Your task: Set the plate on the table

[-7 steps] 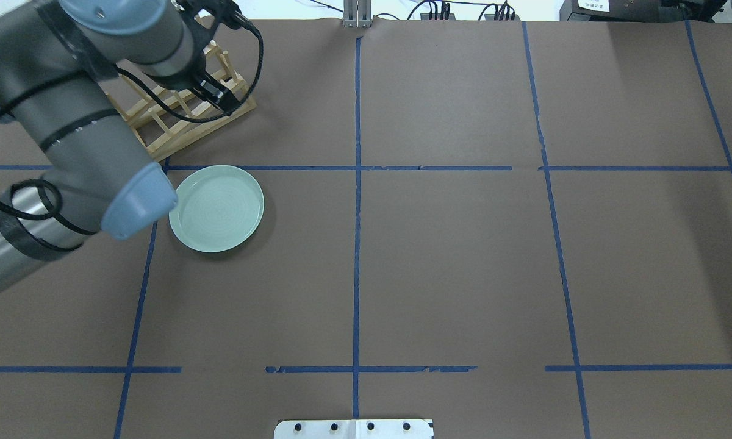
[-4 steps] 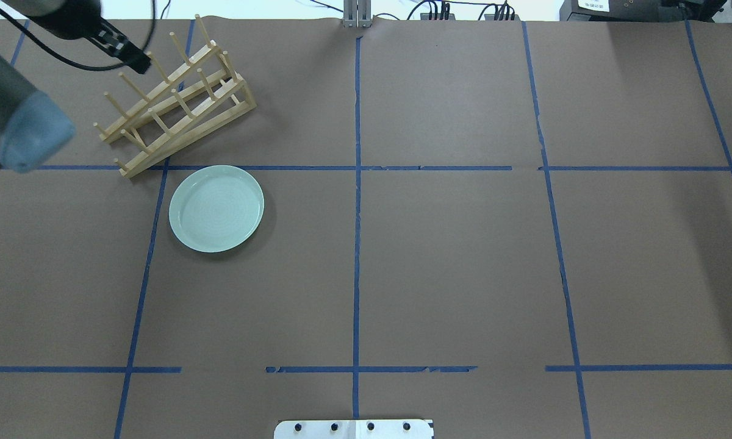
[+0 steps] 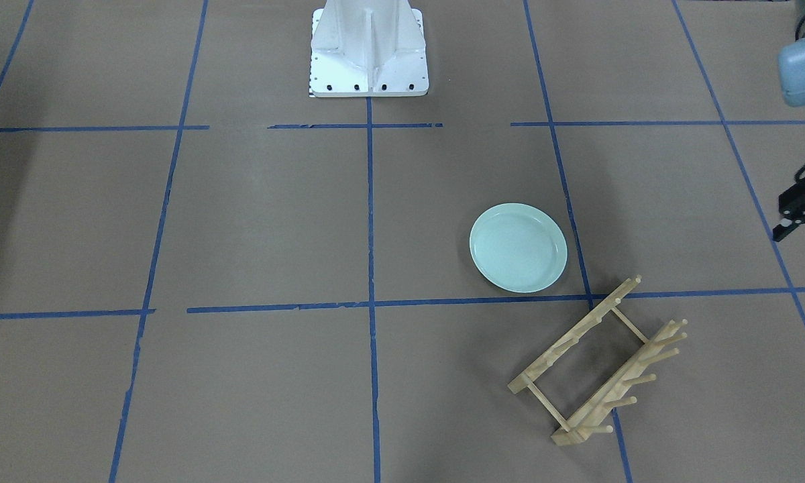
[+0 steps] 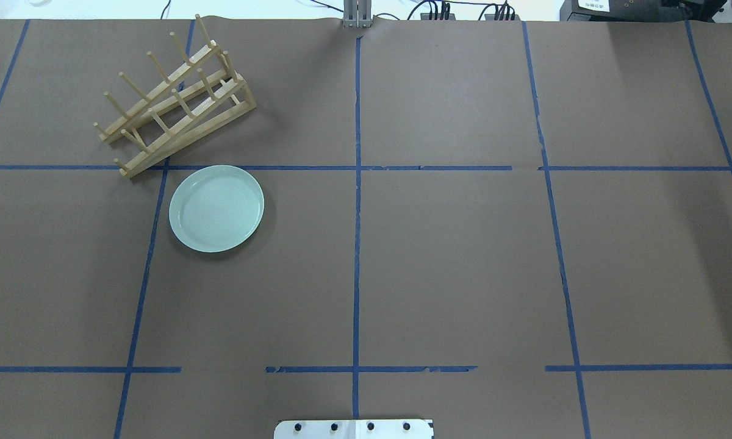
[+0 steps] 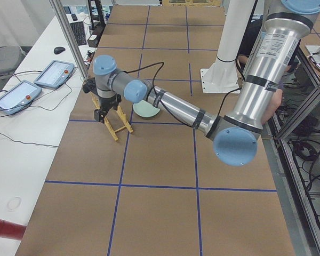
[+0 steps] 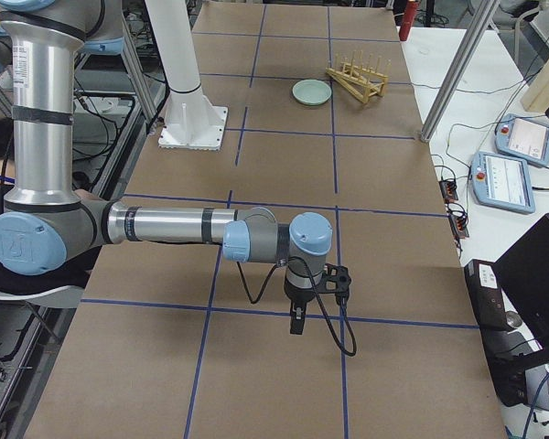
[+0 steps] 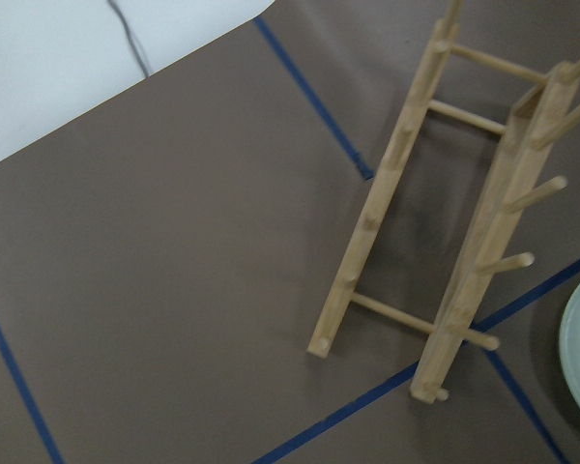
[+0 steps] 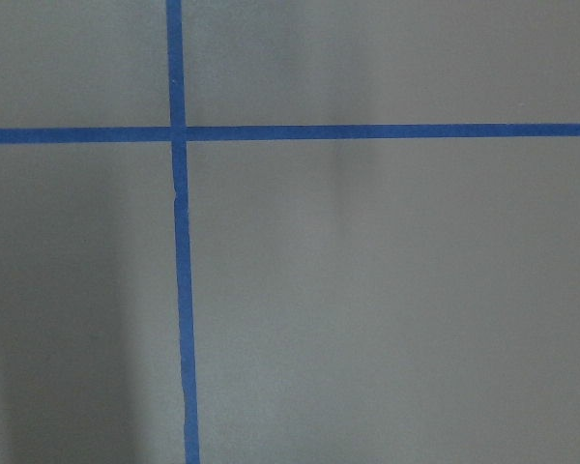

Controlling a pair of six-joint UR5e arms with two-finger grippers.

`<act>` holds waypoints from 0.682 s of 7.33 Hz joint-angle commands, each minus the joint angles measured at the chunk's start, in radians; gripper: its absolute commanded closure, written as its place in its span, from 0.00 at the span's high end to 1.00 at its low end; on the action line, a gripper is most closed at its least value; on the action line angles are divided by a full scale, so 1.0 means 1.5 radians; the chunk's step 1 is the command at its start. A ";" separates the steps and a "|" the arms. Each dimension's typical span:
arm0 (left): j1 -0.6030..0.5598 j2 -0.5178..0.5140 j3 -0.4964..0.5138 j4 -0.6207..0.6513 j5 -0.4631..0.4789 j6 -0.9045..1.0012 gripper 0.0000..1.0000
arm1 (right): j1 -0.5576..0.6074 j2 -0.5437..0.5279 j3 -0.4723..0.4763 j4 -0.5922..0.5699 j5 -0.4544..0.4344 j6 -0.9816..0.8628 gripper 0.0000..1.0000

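1. Plate (image 4: 216, 208) and everything else are resting on the table (image 4: 463, 274), which is spreading out flat and brown under a grid of blue tape lines (image 4: 357, 244).
2. The left arm (image 5: 176, 106) is reaching out toward the rack end of the table. The right arm (image 6: 165, 224) is stretching low over bare table, well apart from the plate.
3. The wooden rack (image 4: 177, 97) is standing at a slant just beyond the plate, near it but not touching it.
4. The plate is lying flat and right way up inside one tape square, with nothing gripping it, so the placing is looking done. It is showing a glossy, stiff surface, so it is probably slippery and breakable if dropped. Any further hold would be best pinching the raised rim, since the flat middle is offering no purchase.
5. The left gripper (image 3: 785, 228) is hanging off to the rack's side, carrying nothing; its jaws are spread. The right gripper (image 6: 297, 320) is pointing down at bare table, and its jaws are spread too.
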 commanded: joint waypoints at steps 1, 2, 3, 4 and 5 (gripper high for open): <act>-0.109 0.060 0.060 0.000 -0.011 0.094 1.00 | 0.000 0.000 0.000 0.000 0.000 0.000 1.00; -0.114 0.085 0.060 0.001 -0.011 0.105 1.00 | 0.000 0.000 0.000 0.000 0.000 0.001 1.00; -0.114 0.103 0.061 0.001 -0.011 0.106 1.00 | 0.000 0.000 0.000 0.000 0.000 0.001 1.00; -0.114 0.133 0.057 -0.001 -0.012 0.106 1.00 | 0.000 0.000 0.000 0.000 0.000 0.000 1.00; -0.114 0.156 0.055 -0.002 -0.011 0.103 1.00 | 0.000 0.000 0.000 0.000 0.000 0.000 1.00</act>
